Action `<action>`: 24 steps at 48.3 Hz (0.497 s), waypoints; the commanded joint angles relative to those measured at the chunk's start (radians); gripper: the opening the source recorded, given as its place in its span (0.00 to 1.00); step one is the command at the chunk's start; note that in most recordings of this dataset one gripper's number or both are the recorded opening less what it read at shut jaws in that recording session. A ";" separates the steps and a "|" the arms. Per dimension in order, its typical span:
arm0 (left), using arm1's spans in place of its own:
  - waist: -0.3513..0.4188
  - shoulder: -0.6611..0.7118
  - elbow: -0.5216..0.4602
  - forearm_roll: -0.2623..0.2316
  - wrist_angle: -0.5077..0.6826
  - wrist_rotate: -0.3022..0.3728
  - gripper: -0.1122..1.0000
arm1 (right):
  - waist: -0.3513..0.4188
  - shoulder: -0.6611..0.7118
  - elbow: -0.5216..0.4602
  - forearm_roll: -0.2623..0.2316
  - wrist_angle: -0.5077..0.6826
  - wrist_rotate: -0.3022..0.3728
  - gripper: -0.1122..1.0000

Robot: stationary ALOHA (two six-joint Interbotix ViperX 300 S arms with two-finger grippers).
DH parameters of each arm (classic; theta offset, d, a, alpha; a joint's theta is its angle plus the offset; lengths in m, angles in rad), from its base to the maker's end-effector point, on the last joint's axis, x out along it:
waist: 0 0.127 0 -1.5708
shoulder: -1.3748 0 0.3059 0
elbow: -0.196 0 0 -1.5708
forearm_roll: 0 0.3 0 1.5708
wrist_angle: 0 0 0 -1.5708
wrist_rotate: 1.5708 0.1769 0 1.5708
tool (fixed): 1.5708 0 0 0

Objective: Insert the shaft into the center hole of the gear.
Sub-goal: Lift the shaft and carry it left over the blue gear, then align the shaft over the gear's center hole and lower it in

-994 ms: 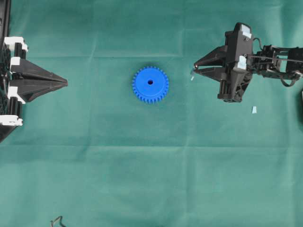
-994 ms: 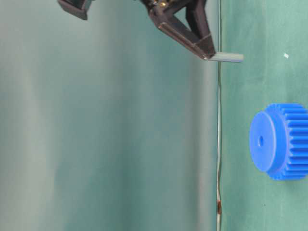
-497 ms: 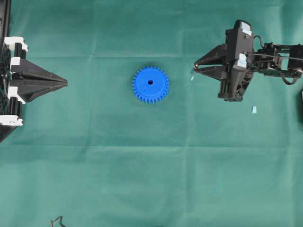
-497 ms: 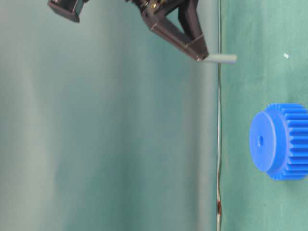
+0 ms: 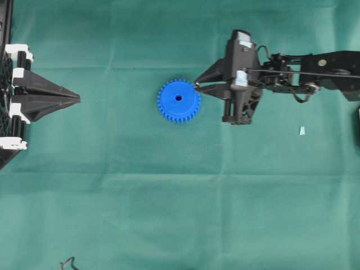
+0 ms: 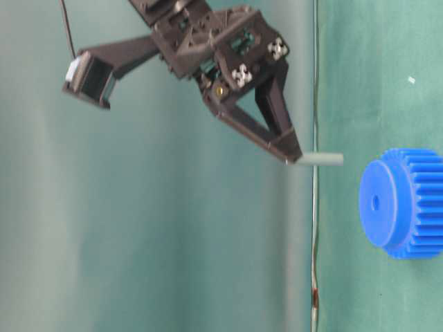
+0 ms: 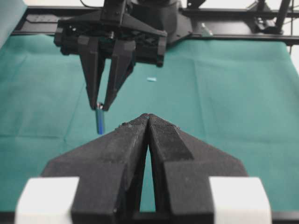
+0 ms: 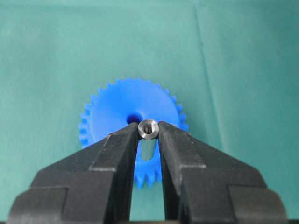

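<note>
At frame left, the left end effector [image 5: 77, 98] sat closed and empty. The gear [image 5: 179, 100] lay flat at centre. The right end effector [image 5: 196, 85], pinching the shaft [image 8: 148, 129] upright, hovered over the gear's right rim. Transport step; next, align over the hole [image 5: 179, 98] and lower.

Bright even light, soft faint shadows, table-level view hazy, wrist-view foreground jaws blurred, no glare

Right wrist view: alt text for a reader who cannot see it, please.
The right claw pinches a small silvery shaft upright between its black fingertips, above a blue gear lying flat on green cloth. The gear's center hole shows just left of the shaft.
</note>
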 commanded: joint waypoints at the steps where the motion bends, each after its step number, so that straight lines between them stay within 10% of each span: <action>1: -0.002 0.006 -0.025 0.003 -0.006 -0.002 0.10 | 0.006 0.005 -0.051 -0.003 0.006 0.000 0.25; 24: -0.002 0.006 -0.025 0.003 -0.006 -0.002 0.10 | 0.014 0.054 -0.086 -0.003 -0.031 0.011 0.25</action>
